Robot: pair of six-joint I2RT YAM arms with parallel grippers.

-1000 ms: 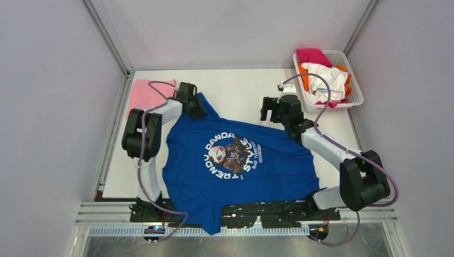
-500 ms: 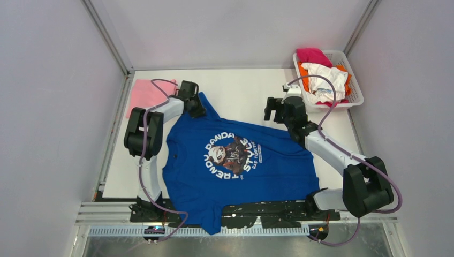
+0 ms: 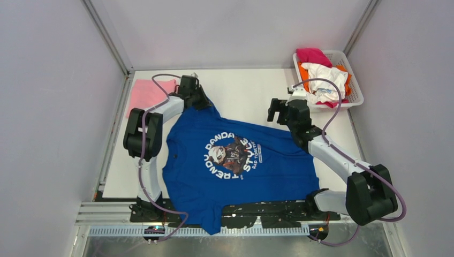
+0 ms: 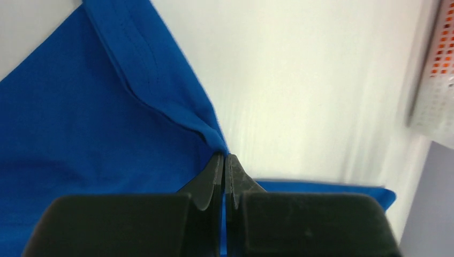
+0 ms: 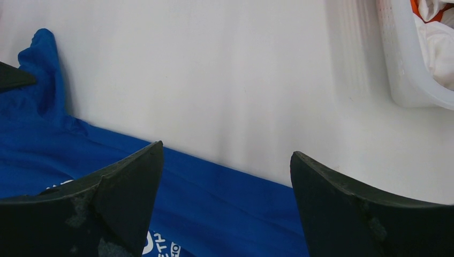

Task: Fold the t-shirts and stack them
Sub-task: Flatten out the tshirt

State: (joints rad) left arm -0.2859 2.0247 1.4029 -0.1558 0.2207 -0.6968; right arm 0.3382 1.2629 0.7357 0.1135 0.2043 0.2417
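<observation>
Blue panda t-shirt (image 3: 241, 166) — soft, light, limp cotton, best pinched at hems or corners — left gripper (image 4: 225, 160) clamped on its sleeve tip, right gripper (image 5: 225, 152) gaping, empty.

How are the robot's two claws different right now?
The left gripper is shut, pinching a far corner of the blue t-shirt; the right gripper stands wide open, holding nothing. The left touches the cloth; the right hangs above the shirt's far edge. Both are black two-finger claws.
</observation>
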